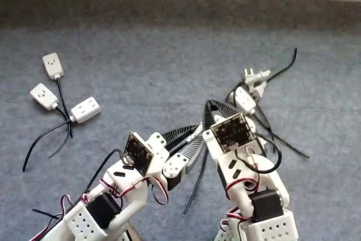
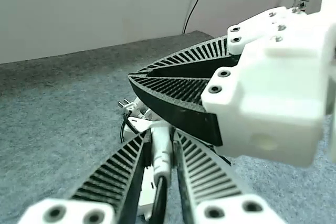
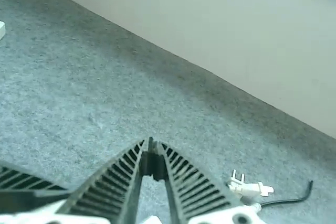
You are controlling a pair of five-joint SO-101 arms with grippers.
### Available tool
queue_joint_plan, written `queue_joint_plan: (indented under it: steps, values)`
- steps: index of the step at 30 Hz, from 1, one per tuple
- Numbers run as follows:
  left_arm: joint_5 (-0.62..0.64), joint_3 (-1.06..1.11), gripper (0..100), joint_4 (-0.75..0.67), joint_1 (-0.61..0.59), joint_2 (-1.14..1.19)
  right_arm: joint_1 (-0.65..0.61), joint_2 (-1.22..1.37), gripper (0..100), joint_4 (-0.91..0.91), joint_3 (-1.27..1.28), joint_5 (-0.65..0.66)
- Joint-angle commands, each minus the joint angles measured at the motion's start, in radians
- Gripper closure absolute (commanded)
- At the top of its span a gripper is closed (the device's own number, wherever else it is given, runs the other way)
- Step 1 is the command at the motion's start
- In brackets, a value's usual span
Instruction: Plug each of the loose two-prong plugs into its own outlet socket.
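The left gripper is over the middle of the grey tabletop. Its fingers are clamped on a white plug, and the black cord of that plug trails back toward the arms. The right gripper is just beside it, slightly farther out, with its fingers together at the tips.

Three white outlets lie well apart from both grippers on the left side: the far socket, the middle socket and the near socket, each with its own short black lead.

On the right side a loose plug lies flat. A second loose plug rests near it among tangled black cords.
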Motion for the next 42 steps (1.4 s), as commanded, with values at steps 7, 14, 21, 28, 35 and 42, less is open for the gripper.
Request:
queue_joint_plan:
  steps: [7, 14, 21, 28, 35, 42]
  values:
    - [0.002, 0.016, 99, -0.034, 0.013, -0.016, 0.124, 0.004, 99.2, 0.048, -0.108, 0.018]
    - [0.002, 0.016, 99, 0.032, -0.041, -0.013, 0.326, 0.005, 99.2, 0.266, -0.367, 0.018]
    - [0.003, 0.005, 99, 0.104, -0.133, -0.012, 0.547, 0.001, 99.2, 0.424, -0.278, -0.061]
    - [0.002, -0.064, 99, 0.178, -0.182, -0.01, 0.704, -0.002, 99.2, 0.417, -0.001, -0.367]
    - [0.002, -0.188, 99, 0.176, -0.289, 0.174, 0.823, -0.002, 99.2, 0.306, 0.156, -0.404]
    - [-0.037, -0.673, 99, 0.195, -0.285, 0.868, 0.823, -0.002, 99.2, 0.239, 0.213, -0.397]
